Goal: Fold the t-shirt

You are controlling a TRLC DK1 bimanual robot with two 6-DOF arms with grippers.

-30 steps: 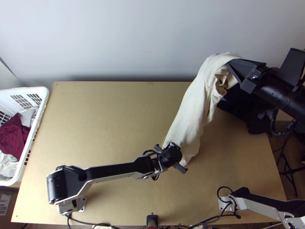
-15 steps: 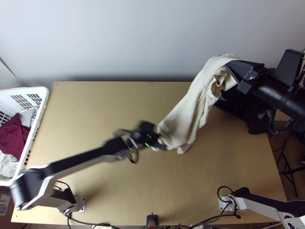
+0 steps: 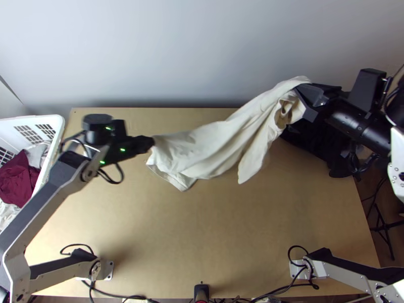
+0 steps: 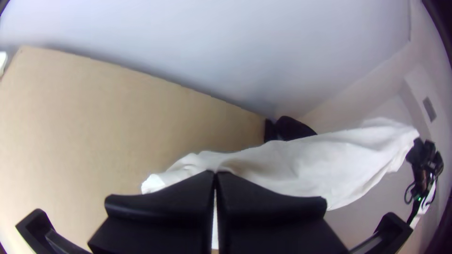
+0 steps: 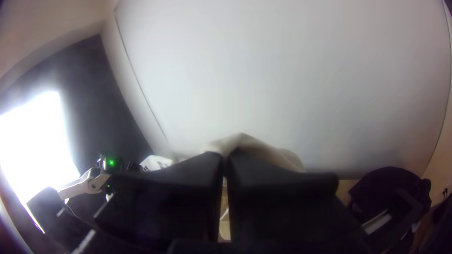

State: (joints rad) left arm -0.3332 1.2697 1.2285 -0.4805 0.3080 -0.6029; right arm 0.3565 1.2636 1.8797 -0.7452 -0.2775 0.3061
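Over the worktop [image 3: 227,227], left tool [image 3: 151,143] and right tool [image 3: 303,94] clamped shut on the cream t-shirt [image 3: 209,146], we've stretched it leftward, likely for spreading.

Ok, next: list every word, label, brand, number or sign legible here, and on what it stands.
None can be read.
T-shirt: no print to be made out.
Laundry basket: dark slots, not letters.
Left arm: green lights, no legible characters.
Grey rectangle on the far wall: too small and blurred to tell whether it bears anything.
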